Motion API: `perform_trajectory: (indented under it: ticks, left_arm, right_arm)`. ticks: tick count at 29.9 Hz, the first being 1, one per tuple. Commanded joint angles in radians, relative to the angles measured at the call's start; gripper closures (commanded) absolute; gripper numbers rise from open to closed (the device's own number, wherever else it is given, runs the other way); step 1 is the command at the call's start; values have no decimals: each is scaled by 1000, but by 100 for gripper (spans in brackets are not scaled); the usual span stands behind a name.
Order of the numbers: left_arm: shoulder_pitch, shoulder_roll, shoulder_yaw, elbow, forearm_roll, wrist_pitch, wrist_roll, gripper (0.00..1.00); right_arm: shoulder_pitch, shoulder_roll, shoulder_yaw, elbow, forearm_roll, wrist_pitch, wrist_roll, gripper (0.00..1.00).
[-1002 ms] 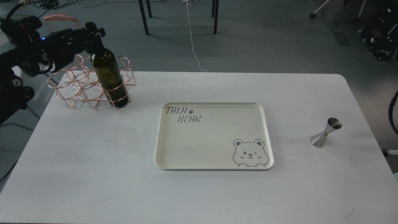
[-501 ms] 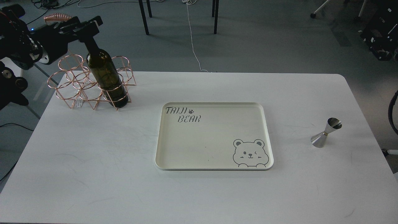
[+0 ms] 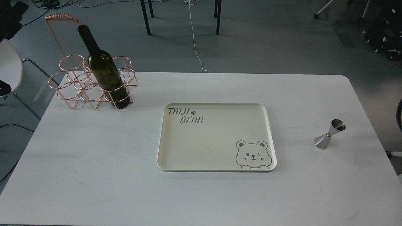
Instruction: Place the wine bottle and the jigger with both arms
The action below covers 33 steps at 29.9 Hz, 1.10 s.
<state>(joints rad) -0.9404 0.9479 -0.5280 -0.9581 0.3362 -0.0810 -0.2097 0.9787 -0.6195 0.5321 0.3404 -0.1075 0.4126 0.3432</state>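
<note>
The dark olive-green wine bottle [image 3: 105, 70] stands in the front right ring of a copper wire rack [image 3: 83, 84] at the table's back left, its neck leaning a little to the left. Nothing holds it. The steel jigger [image 3: 329, 134] stands free on the white table [image 3: 94, 163] at the right, leaning a little to the right. Only a dark piece of my left arm [image 3: 11, 15] shows in the top left corner; its gripper is out of view. Of my right arm only a black cable [image 3: 399, 116] and part of the black gripper show at the right edge.
A cream tray [image 3: 216, 108] printed with a bear and "TAIJI BEAR" lies flat in the middle of the table, with nothing on it. The rack has a tall wire handle [image 3: 61, 18]. A white chair [image 3: 9, 69] stands off the table's left side.
My left gripper has let go of the bottle's neck and pulled back to the left, out of view. The bottle stays in the rack. The jigger and tray have not moved.
</note>
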Motion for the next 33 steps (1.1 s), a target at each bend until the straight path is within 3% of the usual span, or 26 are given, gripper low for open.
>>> perform_trajectory:
  ticks: [1,4,8,14,19,33]
  left_arm:
    - [67,-9,2,35,-268,-80,-39,2]
    - [132,-18,3,42,-312,-134,-95,2]
    - [172,-53,-1,108,-377,-244,-129,2]
    - [180,-142,-1,268,-609,-328,-120,2]
    - [203,-187,-4,302,-634,-381,-123,2]
    - [235,-251,-21,302,-695,-399,-128,2]
  right_arm:
    - [-17,0,-1,2,115,5,-7,1]
    - [-25,0,0,2,146,9,-13,1]
    - [-55,9,2,3,213,23,-21,1]
    - [-123,27,0,3,373,43,-105,1]
    - [-132,50,6,3,384,45,-104,1]
    - [-140,93,5,5,382,57,-105,1]
